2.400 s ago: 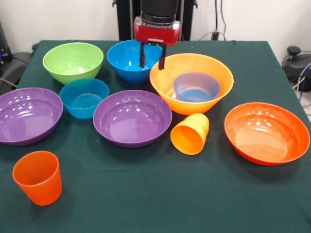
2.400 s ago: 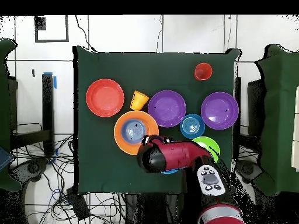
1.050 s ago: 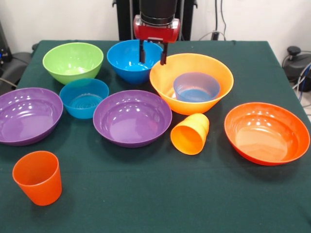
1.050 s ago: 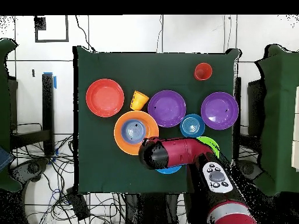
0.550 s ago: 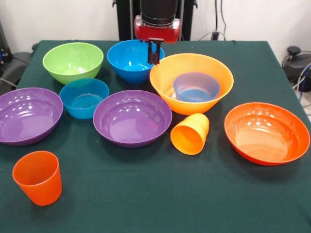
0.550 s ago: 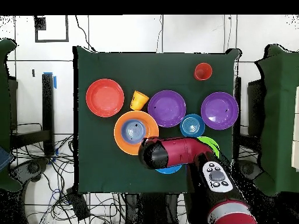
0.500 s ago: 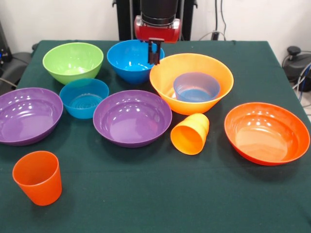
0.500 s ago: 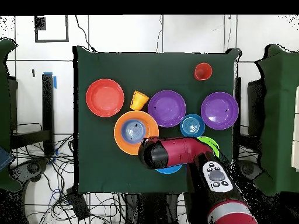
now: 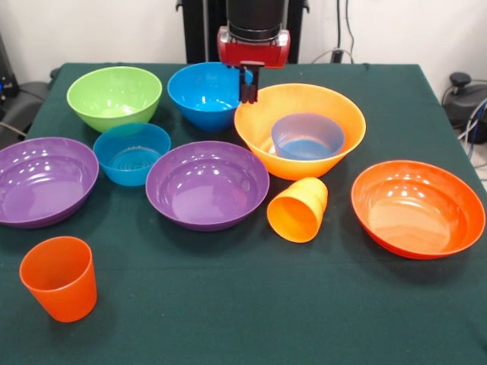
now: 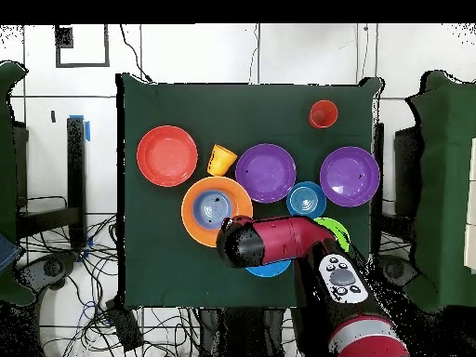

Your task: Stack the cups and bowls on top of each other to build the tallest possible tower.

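**A:** Where is your gripper, and what is it doing?

**B:** My gripper (image 9: 248,90) hangs with its fingers pressed together, holding nothing that I can see. It sits above the gap between the medium blue bowl (image 9: 209,94) and the large yellow-orange bowl (image 9: 300,129), right at the yellow-orange bowl's rim.

**A:** So where is the tower?

**B:** Barely begun, I'd say. The yellow-orange bowl holds one small translucent blue bowl (image 9: 307,137); nothing else is stacked. Around it: a purple bowl (image 9: 207,184) just beside it, the yellow-orange cup (image 9: 298,210) tipped on its side in front, the red-orange bowl (image 9: 418,207) near. Farther off are the other small blue bowl (image 9: 132,153), the lime green bowl (image 9: 114,96), a second purple bowl (image 9: 44,179) and the upright red-orange cup (image 9: 60,277).

**A:** Next move?

**B:** Probably spread the fingers, drop over a rim and lift a bowl onto the base.

**A:** Anything unclear?

**B:** From overhead my arm (image 10: 274,242) covers most of the medium blue bowl and part of the green one.
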Controlling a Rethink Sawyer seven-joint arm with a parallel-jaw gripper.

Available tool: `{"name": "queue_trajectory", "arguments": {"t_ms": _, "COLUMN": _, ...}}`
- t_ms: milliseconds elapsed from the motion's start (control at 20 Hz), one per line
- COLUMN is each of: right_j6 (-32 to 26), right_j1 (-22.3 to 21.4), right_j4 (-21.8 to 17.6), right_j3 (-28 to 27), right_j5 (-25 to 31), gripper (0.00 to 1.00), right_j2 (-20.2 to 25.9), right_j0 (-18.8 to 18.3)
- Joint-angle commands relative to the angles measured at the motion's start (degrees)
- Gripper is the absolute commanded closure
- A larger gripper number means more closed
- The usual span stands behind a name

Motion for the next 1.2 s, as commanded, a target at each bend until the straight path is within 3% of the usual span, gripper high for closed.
{"name": "queue_trajectory", "arguments": {"t_ms": 50, "right_j6": -5.92, "right_j1": 2.28, "right_j4": -4.71, "right_j3": -3.08, "right_j5": 1.89, "gripper": 1.00, "right_j2": 4.71, "right_j0": -0.60}}
{"name": "queue_trajectory", "arguments": {"t_ms": 1200, "right_j6": -5.09, "right_j1": 1.92, "right_j4": -4.76, "right_j3": -3.12, "right_j5": 2.59, "gripper": 1.00, "right_j2": 3.56, "right_j0": 0.55}}
